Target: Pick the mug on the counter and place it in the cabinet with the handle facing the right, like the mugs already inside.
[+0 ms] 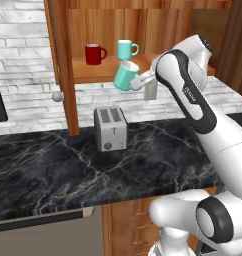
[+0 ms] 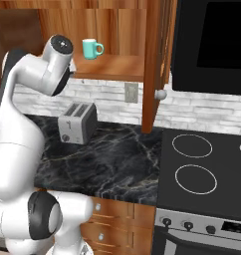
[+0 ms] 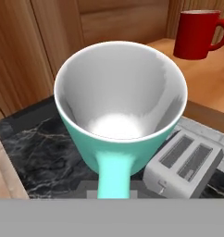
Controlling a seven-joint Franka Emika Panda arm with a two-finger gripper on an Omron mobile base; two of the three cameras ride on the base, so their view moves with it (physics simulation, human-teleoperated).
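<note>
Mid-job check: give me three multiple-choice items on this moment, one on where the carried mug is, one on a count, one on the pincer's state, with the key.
1. Where is the held teal mug?
A. On the counter beside the toaster
B. In the air in front of the cabinet shelf
C. Standing on the stove

2. How many mugs stand on the cabinet shelf?
A. One
B. Two
C. Three

3. What state is the pincer in?
A. Shut on the teal mug
B. Open above the toaster
C. Shut on nothing

Key: 1 B, the left base view shows it tilted, clear of the counter, well above the toaster. 2 B, a red mug and a second teal mug stand there. 3 A, in the hand view the mug's handle runs down to the hand, which carries the mug off the counter.
</note>
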